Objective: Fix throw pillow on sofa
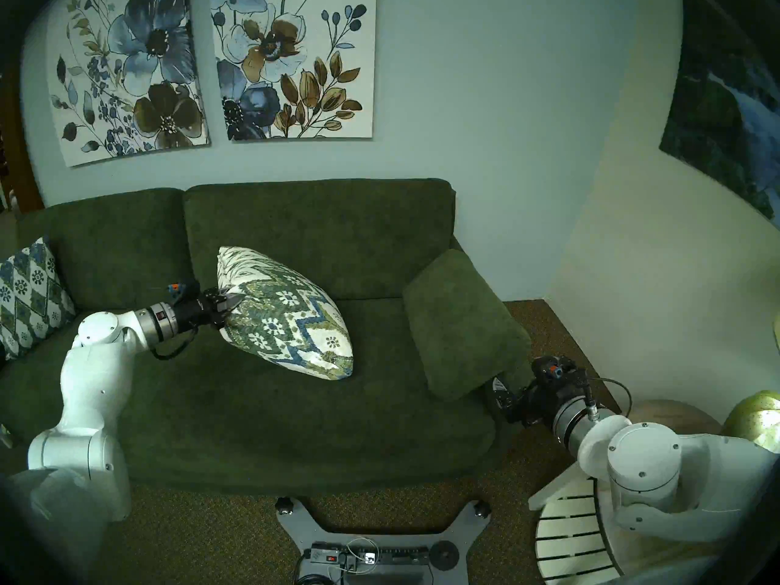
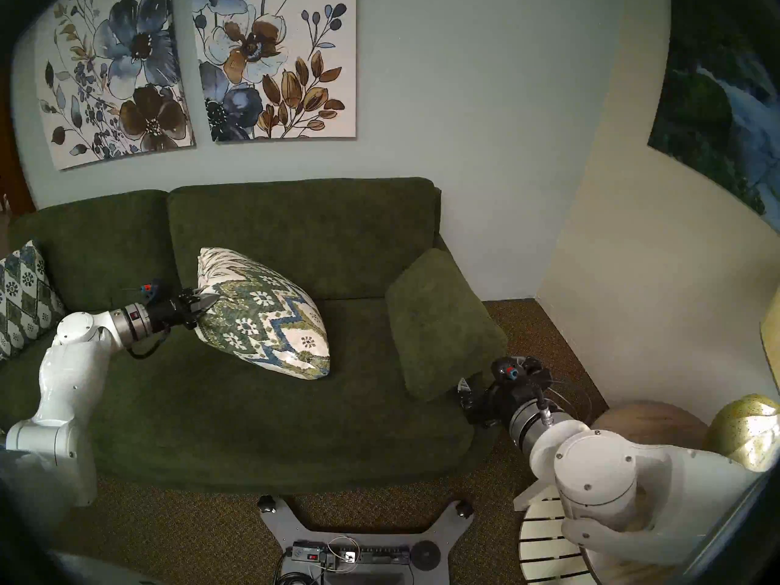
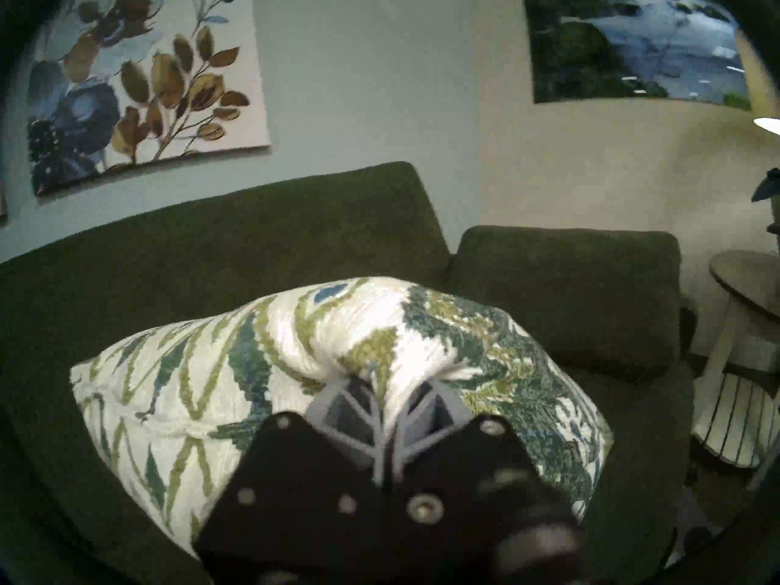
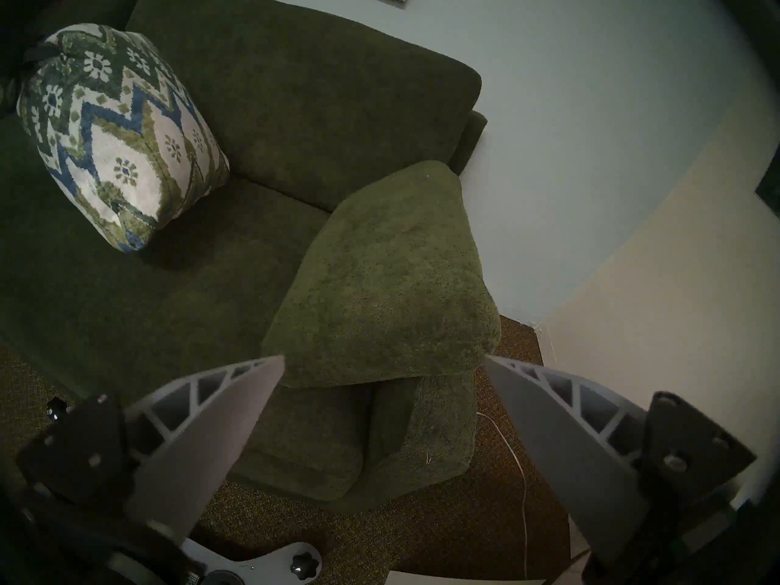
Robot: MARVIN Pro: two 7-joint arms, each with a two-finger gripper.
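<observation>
Visibly unlabelled, throw pillow (image 1: pixel 291 316) pinched in left fingers (image 1: pixel 233 301) over sofa (image 1: pixel 236 411); right fingers (image 4: pixel 236 436) spread, empty.

Two floral canvases (image 1: pixel 215 65) hang side by side on a pale blue wall, a river landscape print (image 1: pixel 730 120) on the adjoining cream wall. Below — a plain green cushion (image 1: pixel 464 326), a diamond-patterned pillow (image 1: pixel 29 297) and a white slatted side table (image 1: pixel 565 537) on brown carpet (image 1: pixel 202 542).

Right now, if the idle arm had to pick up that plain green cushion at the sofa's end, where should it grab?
Probably the cushion's near edge, from the front: it overhangs toward the open right gripper, leaving room beneath for a finger. Its broad flat face looks too wide to pinch.
</observation>
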